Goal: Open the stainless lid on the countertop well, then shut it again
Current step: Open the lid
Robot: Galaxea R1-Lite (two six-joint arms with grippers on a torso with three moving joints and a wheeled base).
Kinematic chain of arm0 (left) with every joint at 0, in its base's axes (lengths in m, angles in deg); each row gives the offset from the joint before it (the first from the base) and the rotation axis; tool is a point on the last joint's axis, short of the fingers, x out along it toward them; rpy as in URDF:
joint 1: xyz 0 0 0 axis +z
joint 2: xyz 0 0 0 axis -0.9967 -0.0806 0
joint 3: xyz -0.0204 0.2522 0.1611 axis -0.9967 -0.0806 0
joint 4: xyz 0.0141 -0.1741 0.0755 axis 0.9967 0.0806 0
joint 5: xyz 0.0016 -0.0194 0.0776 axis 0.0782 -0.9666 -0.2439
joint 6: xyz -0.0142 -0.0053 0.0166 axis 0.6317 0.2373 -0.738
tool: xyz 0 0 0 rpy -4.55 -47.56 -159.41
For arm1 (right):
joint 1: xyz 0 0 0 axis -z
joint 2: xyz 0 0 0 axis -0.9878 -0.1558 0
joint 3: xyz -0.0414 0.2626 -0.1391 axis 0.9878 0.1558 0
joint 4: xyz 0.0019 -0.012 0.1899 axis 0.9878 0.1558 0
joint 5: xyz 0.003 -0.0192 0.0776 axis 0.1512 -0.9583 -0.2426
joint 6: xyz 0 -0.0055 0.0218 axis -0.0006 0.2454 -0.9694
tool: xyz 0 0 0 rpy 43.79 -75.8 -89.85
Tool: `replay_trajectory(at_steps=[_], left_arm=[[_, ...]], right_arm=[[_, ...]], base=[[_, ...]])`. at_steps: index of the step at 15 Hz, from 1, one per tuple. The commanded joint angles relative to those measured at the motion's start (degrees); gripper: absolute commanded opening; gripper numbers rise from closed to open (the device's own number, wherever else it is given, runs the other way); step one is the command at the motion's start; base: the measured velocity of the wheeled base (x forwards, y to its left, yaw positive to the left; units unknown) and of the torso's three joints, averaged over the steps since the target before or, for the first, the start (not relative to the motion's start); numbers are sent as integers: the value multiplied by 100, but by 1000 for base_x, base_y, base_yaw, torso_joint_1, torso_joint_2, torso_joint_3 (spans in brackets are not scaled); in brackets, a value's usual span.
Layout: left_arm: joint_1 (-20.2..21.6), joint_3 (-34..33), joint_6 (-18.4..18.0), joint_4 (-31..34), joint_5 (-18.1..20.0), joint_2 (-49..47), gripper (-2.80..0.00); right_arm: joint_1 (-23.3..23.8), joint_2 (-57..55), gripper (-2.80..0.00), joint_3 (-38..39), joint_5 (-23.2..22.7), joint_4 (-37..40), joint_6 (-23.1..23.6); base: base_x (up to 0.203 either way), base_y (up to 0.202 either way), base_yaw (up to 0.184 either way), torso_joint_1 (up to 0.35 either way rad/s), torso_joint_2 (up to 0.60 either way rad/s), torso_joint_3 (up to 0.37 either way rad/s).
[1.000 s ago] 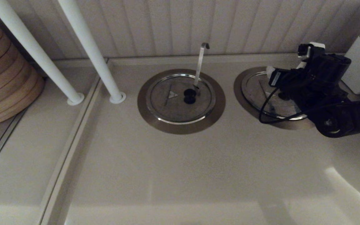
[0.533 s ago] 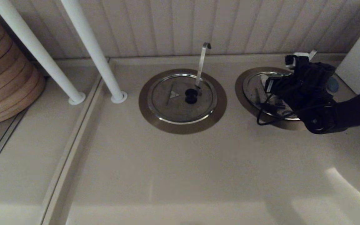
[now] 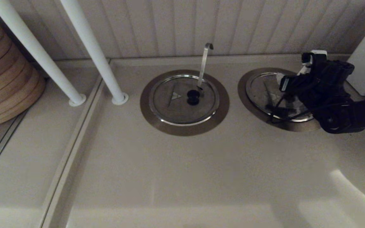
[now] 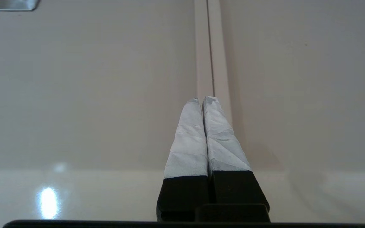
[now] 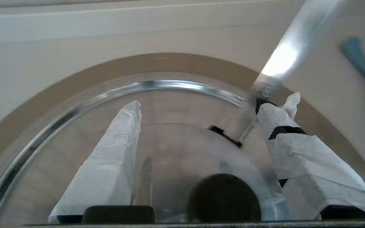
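The stainless lid [image 3: 262, 91] lies flat in the countertop well [image 3: 249, 101] at the right, and my right arm covers much of it. In the right wrist view the lid [image 5: 173, 142] shows its fold line, and its black centre knob [image 5: 223, 198] sits low between my taped fingers [image 5: 112, 158]. My right gripper [image 5: 200, 107] is open over the lid and holds nothing. The straight ladle handle [image 5: 284, 53] rises beside one finger. My left gripper [image 4: 203, 99] is shut and parked over a countertop seam, out of the head view.
A like well [image 3: 184, 126] in the middle has a hook-tipped ladle handle [image 3: 204, 63]. Two white posts [image 3: 97, 57] stand at the left. A stack of wooden steamers [image 3: 2, 72] sits at the far left. A white container [image 3: 364, 66] stands behind my right arm.
My right arm swung left and back over the lid half a second ago, and has now come back to the right. The lid lies flat throughout.
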Motion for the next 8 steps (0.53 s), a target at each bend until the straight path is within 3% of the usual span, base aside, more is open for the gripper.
replay_trajectory(at_steps=[1,8], left_arm=[[0,0,2,0,-4,1,-280],[0,0,2,0,-4,1,-280]], right_arm=[[10,83,0,105,9,-16,2],[67,40,0,488,36,-31,-45]], base=[[0,0,0,0,0,0],[0,0,0,0,0,0]])
